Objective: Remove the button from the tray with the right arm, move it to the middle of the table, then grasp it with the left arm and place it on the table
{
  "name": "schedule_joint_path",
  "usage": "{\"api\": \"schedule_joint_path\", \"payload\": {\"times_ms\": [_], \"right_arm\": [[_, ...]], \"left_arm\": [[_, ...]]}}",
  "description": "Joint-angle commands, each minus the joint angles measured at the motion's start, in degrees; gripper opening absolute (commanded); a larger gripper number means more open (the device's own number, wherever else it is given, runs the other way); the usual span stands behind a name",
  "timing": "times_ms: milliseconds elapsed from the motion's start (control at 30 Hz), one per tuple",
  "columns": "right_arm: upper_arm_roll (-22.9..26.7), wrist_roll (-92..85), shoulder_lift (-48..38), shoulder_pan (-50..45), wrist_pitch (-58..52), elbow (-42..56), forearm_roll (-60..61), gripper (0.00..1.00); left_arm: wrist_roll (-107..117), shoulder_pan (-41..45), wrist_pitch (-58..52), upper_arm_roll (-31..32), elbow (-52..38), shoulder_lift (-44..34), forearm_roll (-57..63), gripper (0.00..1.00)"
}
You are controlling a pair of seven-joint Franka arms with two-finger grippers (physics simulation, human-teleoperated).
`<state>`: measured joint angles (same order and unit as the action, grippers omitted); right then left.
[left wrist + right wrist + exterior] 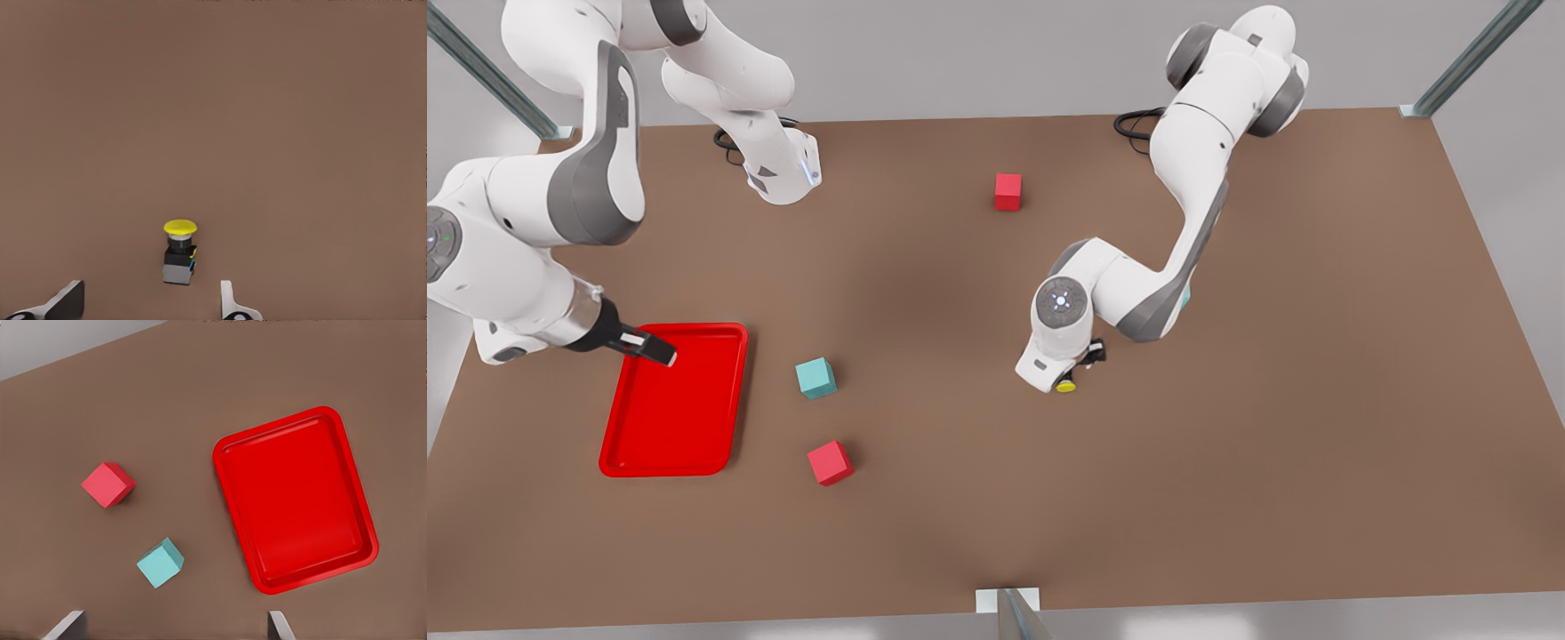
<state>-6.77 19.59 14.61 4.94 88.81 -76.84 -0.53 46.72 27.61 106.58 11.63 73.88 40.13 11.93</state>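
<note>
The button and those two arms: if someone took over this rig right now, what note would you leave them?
Left gripper: open, low over the button, fingers apart and clear of it.
Right gripper: open, holding nothing, above the red tray, waiting.
Button lies on its side on the table, near the middle, yellow cap pointing sideways. The tray holds nothing.
Done: button out of the tray, passed over and set down.
Left: apparently only to lift the left arm away.

Front view: left gripper mostly hidden behind own wrist; button body hidden, cap visible. Wrist views: fingers cut by frame edge.
</note>
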Motion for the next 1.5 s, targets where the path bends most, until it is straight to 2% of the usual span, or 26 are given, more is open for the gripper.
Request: {"api": "schedule_joint_path", "payload": {"times_ms": [0,67,100,267,567,867,1467], "right_arm": [[0.1,-18.7,0.0,0.2,-2.3,0.4,-1.0,1.0],[0.1,-18.8,-0.3,0.2,-1.9,0.5,-1.0,1.0],[0.1,-18.6,-0.2,-0.3,-2.0,1.6,-1.1,1.0],[-0.3,-18.8,0.0,-0.5,-0.8,4.6,-1.5,1.0],[-0.5,-18.9,0.9,-0.5,1.5,4.5,-3.9,1.0],[-0.7,-18.8,1.7,-1.2,2.8,4.4,-3.9,1.0],[-0.5,-18.8,4.5,-0.8,6.0,4.5,-4.3,1.0]], "left_arm": [[11.0,0.1,12.6,0.1,3.3,0.2,0.4,1.0],[6.8,-0.6,14.6,0.3,6.4,0.0,0.3,1.0],[5.5,-1.9,20.1,0.5,11.6,-1.3,0.3,1.0],[6.2,-2.1,23.1,1.6,13.1,-0.9,-0.3,1.0],[4.5,-4.4,27.6,1.9,21.3,-1.4,2.2,1.0],[9.1,-2.1,27.7,2.7,25.3,-2.1,2.9,1.0],[8.1,-3.8,31.4,2.3,24.5,1.3,7.3,1.0]]}}
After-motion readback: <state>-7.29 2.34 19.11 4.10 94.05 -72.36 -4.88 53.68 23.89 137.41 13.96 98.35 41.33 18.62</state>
